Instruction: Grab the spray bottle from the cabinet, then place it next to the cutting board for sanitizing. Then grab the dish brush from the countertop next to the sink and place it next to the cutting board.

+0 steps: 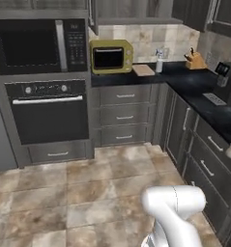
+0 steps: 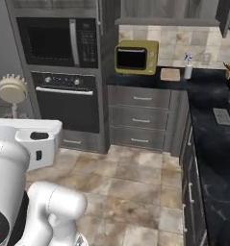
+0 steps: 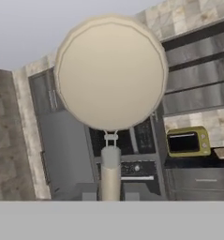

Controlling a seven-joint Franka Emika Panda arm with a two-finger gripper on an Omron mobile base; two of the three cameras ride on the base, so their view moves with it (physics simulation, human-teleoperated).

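Note:
The dish brush (image 3: 111, 72) is held up in the air; its round cream head takes up the middle of the hand view. Its thin handle runs down between the fingertips of my gripper (image 3: 109, 192), which is shut on it. In the right base view the dish brush (image 2: 11, 89) stands above my white hand at the left. Far off on the black countertop (image 1: 184, 79), the off-white spray bottle (image 1: 159, 62) with a blue head stands upright just right of the tan cutting board (image 1: 143, 70). The right base view shows the same spray bottle (image 2: 187, 68) and cutting board (image 2: 170, 74).
A yellow toaster oven (image 1: 111, 56) sits left of the board, beside the dark column holding a microwave (image 1: 37, 46) and an oven (image 1: 49, 113). A knife block (image 1: 194, 60) stands in the far corner. The grey wall cabinet (image 1: 136, 12) hangs above. Tiled floor (image 1: 88, 188) lies between me and the counters.

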